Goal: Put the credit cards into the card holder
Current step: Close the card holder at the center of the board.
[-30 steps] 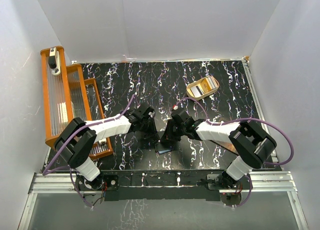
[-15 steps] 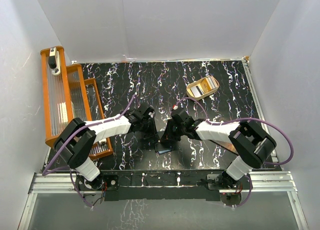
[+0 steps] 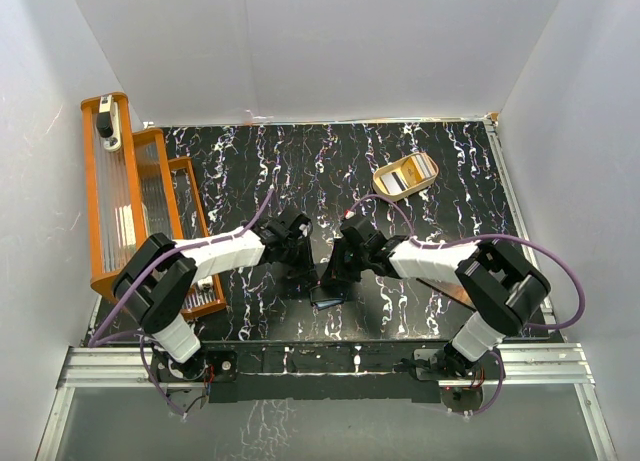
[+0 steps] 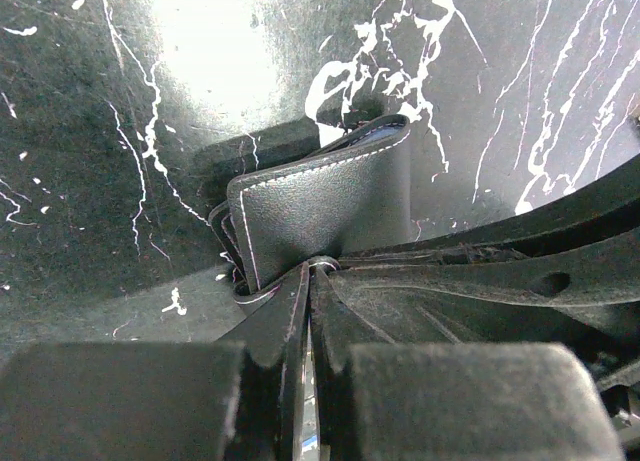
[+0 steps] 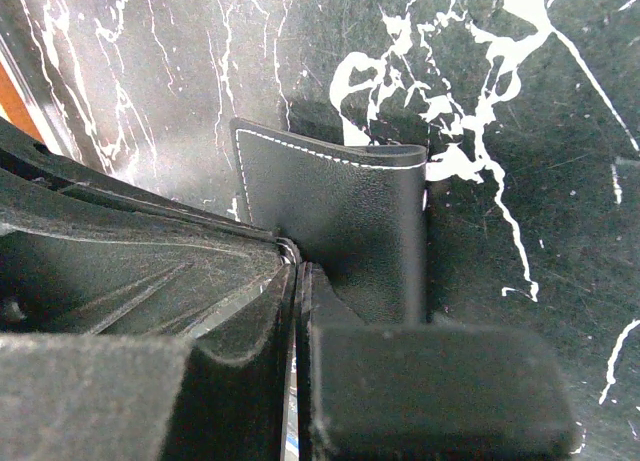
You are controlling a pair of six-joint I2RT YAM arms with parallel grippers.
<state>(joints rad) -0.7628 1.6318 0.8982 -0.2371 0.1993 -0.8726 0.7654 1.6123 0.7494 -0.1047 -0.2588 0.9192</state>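
Here, your tan oval tray [image 3: 379,185] sat toward the far right of the black, white-veined marble-pattern table [image 3: 250,161], and it held a few thin rectangular plastic credit cards [image 3: 405,176], pale and dark, lying flat inside its rim. How many there were could not be told from above.

The small black stitched-leather card holder [image 3: 328,299] lay well apart from the tray, nearer the arm bases and to its left, resting on the table between your two arms. In the wrist views it stood partly opened, one flap lifted off the surface [image 4: 320,206]. A bluish edge showed along its far fold; whether that was a card or lining could not be told.

Your left gripper [image 4: 310,281] had its fingers pressed together, clamped on the stitched edge of the card holder's flap. Your right gripper [image 5: 297,271] was likewise pinched tight on the leather from the other side, the flap [image 5: 340,221] rising just beside its fingers.

Far to the left of the tray stood the orange slatted wooden rack [image 3: 130,201], against the side wall.
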